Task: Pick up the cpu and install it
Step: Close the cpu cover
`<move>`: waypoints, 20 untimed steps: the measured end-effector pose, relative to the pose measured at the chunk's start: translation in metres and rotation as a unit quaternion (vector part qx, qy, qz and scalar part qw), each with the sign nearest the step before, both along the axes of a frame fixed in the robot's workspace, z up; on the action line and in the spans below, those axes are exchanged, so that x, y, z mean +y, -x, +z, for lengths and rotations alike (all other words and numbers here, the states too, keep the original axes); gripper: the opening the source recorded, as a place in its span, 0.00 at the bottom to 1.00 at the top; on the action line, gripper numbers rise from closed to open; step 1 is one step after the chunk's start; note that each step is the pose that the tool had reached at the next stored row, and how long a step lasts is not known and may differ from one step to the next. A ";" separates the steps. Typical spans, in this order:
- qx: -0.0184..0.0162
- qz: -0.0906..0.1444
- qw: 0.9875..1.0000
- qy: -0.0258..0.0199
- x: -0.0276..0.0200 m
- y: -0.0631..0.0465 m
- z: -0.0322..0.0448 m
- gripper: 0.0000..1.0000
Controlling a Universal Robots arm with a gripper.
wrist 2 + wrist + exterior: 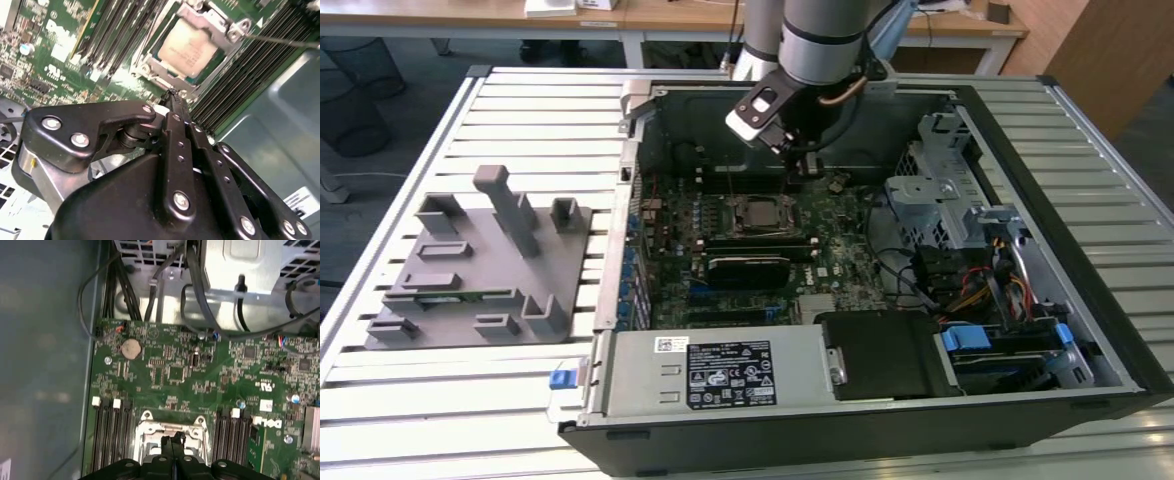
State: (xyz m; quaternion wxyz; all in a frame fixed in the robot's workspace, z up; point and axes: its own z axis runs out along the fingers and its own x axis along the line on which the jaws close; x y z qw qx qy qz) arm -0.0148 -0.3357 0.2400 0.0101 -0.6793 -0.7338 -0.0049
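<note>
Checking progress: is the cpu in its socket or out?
In. The cpu lies flat inside the socket frame; the gripper holds nothing.

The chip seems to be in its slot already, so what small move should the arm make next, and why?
Probably a small lift straight up: the cpu already lies inside the socket's metal frame, and the gripper hangs close above it, shut and holding nothing.

One arm with one end effector. One open computer case sits on the one counter. In the exterior view, one grey fixture lies at the case's nine o'clock. Inside are one motherboard, one cpu and one power supply box at six o'clock. The first wrist view shows one coin cell and two banks of memory slots.
</note>
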 end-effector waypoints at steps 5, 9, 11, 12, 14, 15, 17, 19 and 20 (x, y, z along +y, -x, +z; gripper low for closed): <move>0.000 0.000 1.000 0.000 0.0000 0.016 -0.0018 0.11; 0.000 0.000 1.000 0.000 0.0000 0.021 -0.0024 0.11; 0.000 0.000 1.000 0.000 0.0000 0.021 -0.0024 0.11; 0.000 0.000 1.000 0.000 0.0000 0.021 -0.0025 0.11; 0.000 0.000 1.000 0.000 0.0000 0.021 -0.0025 0.11; 0.000 0.000 1.000 0.000 0.0000 0.021 -0.0025 0.11; 0.000 0.000 1.000 0.000 0.0000 0.021 -0.0025 0.11; 0.000 0.000 1.000 0.000 0.0000 0.021 -0.0025 0.11; 0.000 0.000 1.000 0.000 0.0000 0.021 -0.0025 0.11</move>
